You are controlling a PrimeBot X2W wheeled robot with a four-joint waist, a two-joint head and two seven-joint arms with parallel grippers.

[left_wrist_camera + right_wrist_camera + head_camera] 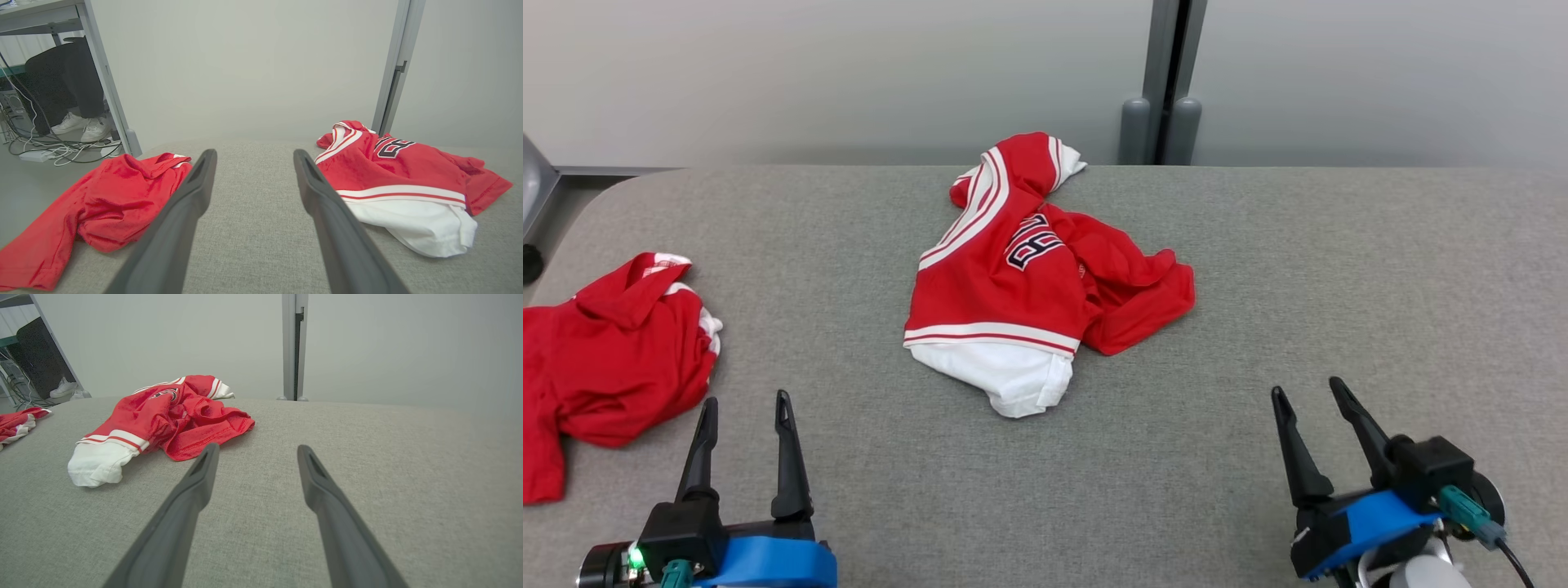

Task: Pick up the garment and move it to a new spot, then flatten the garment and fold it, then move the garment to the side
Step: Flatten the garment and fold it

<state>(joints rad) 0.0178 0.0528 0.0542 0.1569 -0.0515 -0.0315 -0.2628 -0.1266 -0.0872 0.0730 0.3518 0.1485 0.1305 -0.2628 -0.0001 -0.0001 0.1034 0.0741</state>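
Note:
A crumpled red garment with white stripes, a white lower part and a dark number lies in the middle of the grey table. It also appears at the right of the left wrist view and at the left of the right wrist view. My left gripper stands open near the front left, its fingers empty. My right gripper stands open near the front right, well clear of the garment, with nothing between its fingers.
A second red garment lies bunched at the table's left edge, close to my left gripper. A grey post stands behind the table against a pale wall. A person's legs and white shoes show beside cables at far left.

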